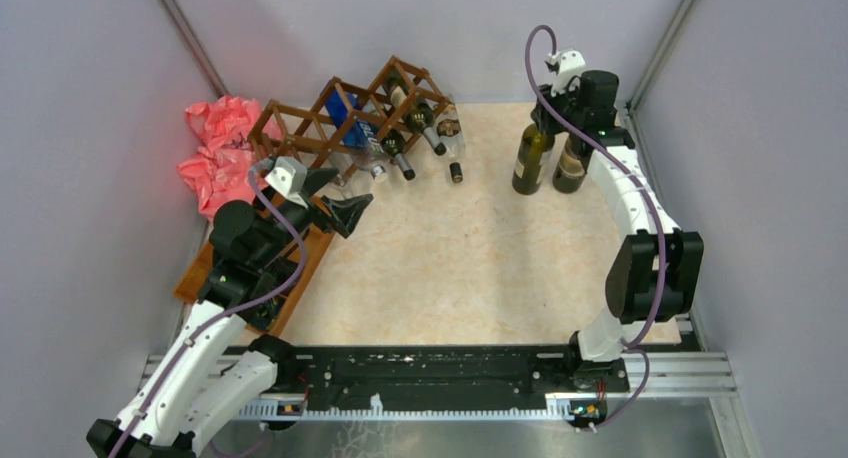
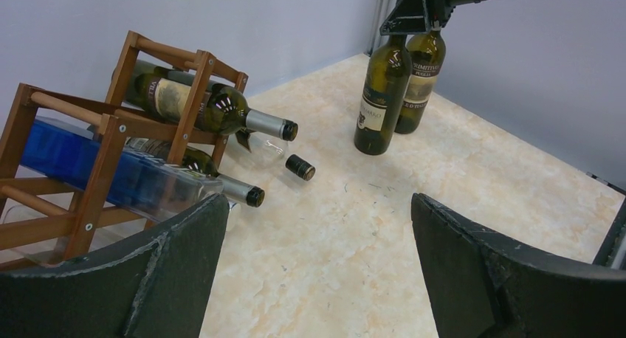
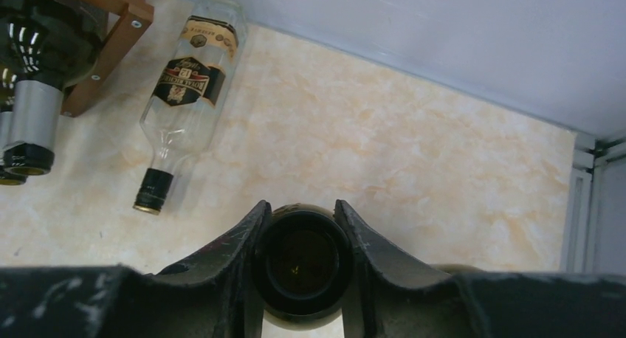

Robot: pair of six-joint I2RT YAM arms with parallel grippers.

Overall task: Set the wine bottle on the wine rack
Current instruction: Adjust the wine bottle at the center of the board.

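Wine bottle: the dark green wine bottle (image 1: 532, 156) stands upright on the worktop (image 1: 480, 268) near the far right corner, well apart from the rack, its open mouth facing up
Second bottle: another dark bottle (image 1: 571, 166) stands upright just beside it, on the side nearer the right edge; from the overhead view I cannot tell whether the two touch
Right gripper: the right gripper (image 3: 300, 238) sits over the wine bottle's top, one finger (image 3: 236, 253) on each side of the neck and pressed against the glass, so it is pinching the neck just under the rim
Left gripper: the left gripper (image 2: 317, 268) is spread wide with nothing between its fingers (image 2: 173, 275), hanging above the worktop near the left edge, in front of the rack
Wine rack: the brown lattice wine rack (image 1: 300, 128) stands along the far edge, left of centre, and reaches toward the far left corner
Rack contents: dark racked bottles (image 2: 214, 105) lie in its cells with necks pointing out over the worktop, and a blue-tinted clear bottle (image 2: 111, 168) lies in a lower cell
Loose bottle: a clear labelled bottle (image 3: 193, 76) with a black cap lies on its side on the worktop just beside the rack's right end
Tray: a flat brown tray (image 1: 192, 276) lies along the left edge, partly under the left arm
Bag: a crumpled pink bag (image 1: 222, 143) fills the far left corner
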